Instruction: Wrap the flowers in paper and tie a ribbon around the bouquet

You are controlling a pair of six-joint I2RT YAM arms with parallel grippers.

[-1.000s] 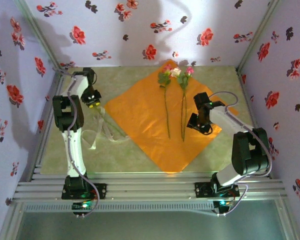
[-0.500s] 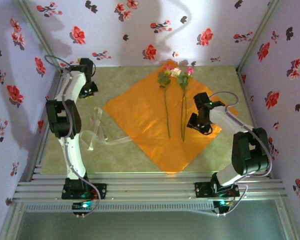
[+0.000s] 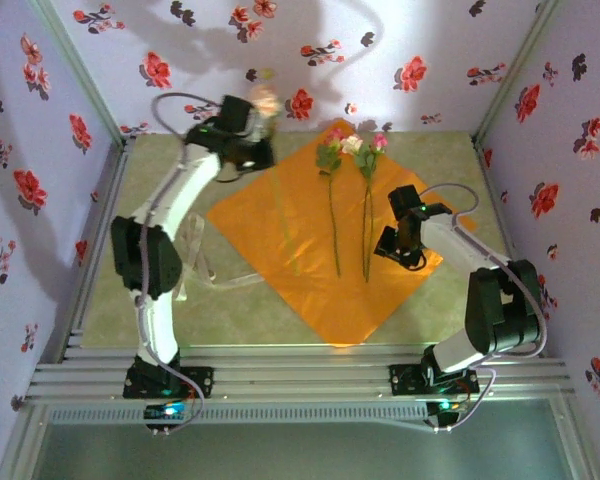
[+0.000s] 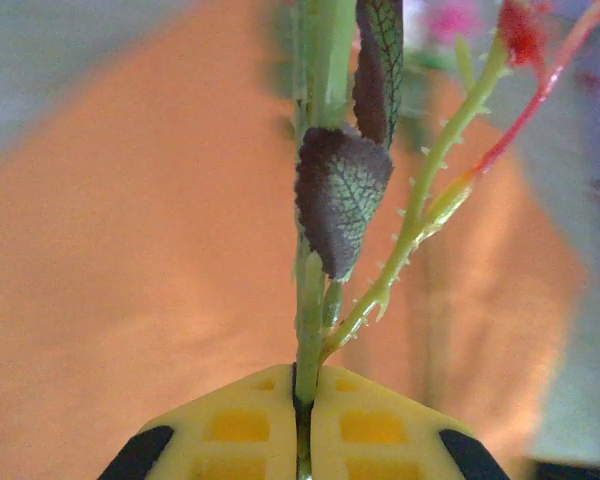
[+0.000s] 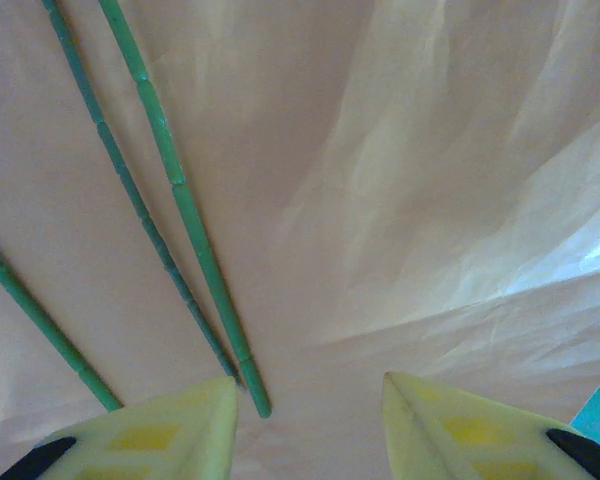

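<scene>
While the left gripper (image 4: pixel 302 398) is pinching the thin green stem (image 4: pixel 308 300) of one artificial rose between its yellow fingers (image 4: pixel 380 425), we are judging the task as barely begun: nothing is wrapped or tied yet. That rose is hanging in the air over the back left edge of the large bright orange sheet of thin paper (image 3: pixel 270 260), its pale bloom (image 3: pixel 266 100) blurred against the flowered wallpaper (image 3: pixel 210 50) and its stem trailing down toward the sheet (we are reading the blur as motion, no more). The other small pink and cream roses (image 3: pixel 352 145) are lying on the paper, blooms at its far corner, stems running side by side toward the near one. The right gripper (image 3: pixel 400 246) is sitting low over the right part of the sheet, just beside those stems; its fingers (image 5: pixel 150 435) are standing spread, with one stem's end showing between them on the paper, and we cannot tell whether they are touching it. The long pale translucent ribbon (image 3: pixel 195 255) is lying in loose loops on the greenish table (image 3: pixel 230 310) just left of the paper, apart from both grippers. What we are counting as left: setting the held rose beside the others, rolling the flat sheet around the bunch, and tying the ribbon round it
</scene>
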